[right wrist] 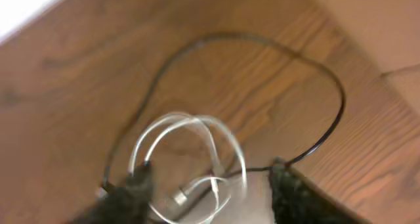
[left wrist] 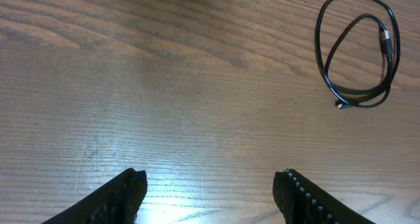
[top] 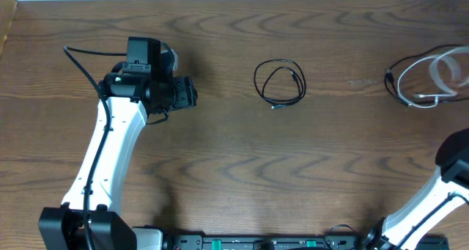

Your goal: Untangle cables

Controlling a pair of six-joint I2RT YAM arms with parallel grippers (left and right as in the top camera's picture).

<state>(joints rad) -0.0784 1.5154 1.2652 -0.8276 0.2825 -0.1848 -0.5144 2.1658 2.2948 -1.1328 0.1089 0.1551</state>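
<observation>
thin black cable (left wrist: 385,45) sits coiled by itself at 12 o'clock on the woodgrain bench (top: 220,169), probably parked there as sorted. left end effector (left wrist: 210,178) hangs open and empty at 10. right end effector (right wrist: 210,171) is spread open over the glossy white cable (right wrist: 190,119), which is looped with another black cord (right wrist: 342,99) at 2. looks like the leftover tangle.

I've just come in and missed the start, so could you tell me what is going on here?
This is a cable-untangling job on a brown wooden table. A thin black cable coiled in a loop lies alone mid-table. The left gripper hovers open over bare wood nearby, holding nothing. At the right edge, the right gripper is open over a looped white cable overlapping a second black cable.
</observation>
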